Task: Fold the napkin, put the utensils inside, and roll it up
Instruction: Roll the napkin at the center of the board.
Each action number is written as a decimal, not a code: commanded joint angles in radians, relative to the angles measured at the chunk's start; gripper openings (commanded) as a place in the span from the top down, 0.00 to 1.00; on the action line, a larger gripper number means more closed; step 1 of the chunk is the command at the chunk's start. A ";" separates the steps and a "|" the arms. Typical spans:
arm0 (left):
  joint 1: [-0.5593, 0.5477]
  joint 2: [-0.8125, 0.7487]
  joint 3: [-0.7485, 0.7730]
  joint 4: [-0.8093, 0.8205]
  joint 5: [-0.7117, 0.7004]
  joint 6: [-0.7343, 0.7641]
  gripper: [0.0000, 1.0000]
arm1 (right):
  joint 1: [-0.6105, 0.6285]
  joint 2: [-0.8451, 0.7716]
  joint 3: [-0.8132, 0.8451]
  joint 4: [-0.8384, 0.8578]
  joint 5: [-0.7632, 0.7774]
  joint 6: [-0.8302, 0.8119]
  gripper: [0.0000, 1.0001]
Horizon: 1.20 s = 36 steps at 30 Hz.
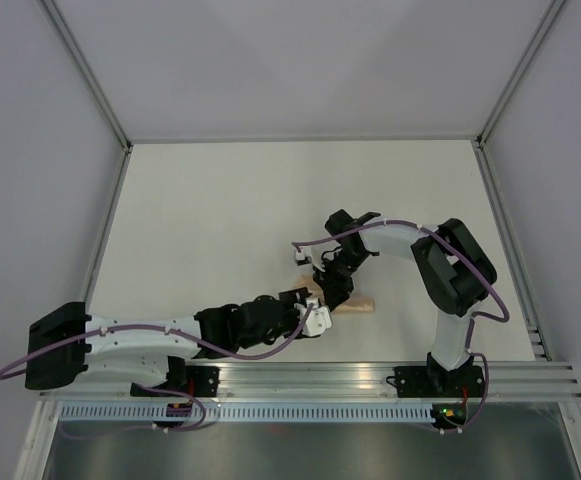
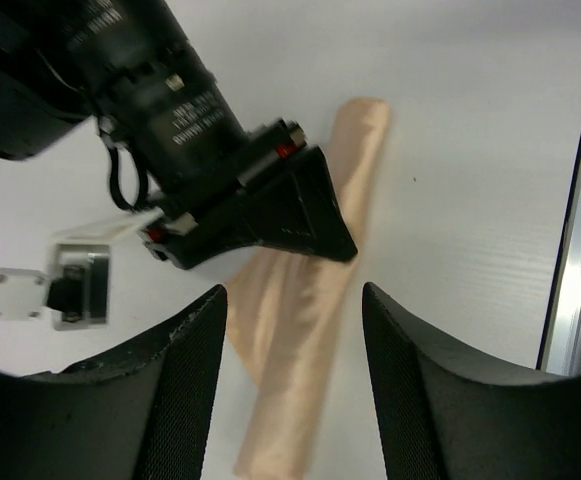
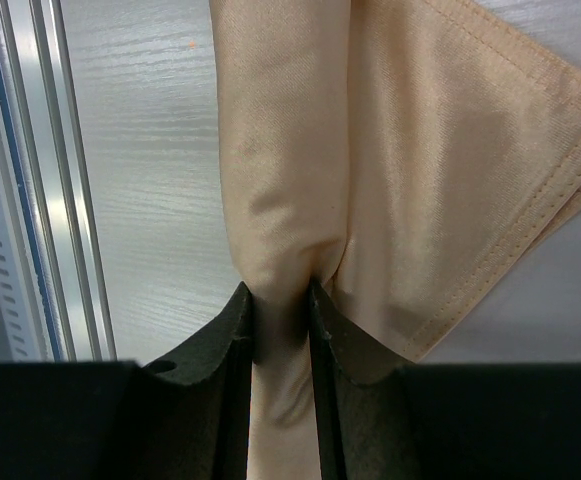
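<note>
Thin light orange-tan cloth napkin (image 1: 360, 307), rolled into a narrow tube, one hemmed corner loose, lying on white tabletop (image 1: 270, 200).

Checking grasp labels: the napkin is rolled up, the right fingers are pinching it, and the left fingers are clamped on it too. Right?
Not quite. The left fingers are open, spread to either side of the napkin, not clamped on it; the left wrist view shows this. The rest holds: the napkin is rolled up and the right fingers are pinching it.

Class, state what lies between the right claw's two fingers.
The rolled napkin lies there, pinched in the right claw; the right wrist view shows it plainly.
</note>
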 commanded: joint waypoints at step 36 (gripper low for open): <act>0.072 0.546 -0.040 0.438 -0.018 -0.045 0.43 | -0.005 0.136 -0.063 0.049 0.301 -0.036 1.00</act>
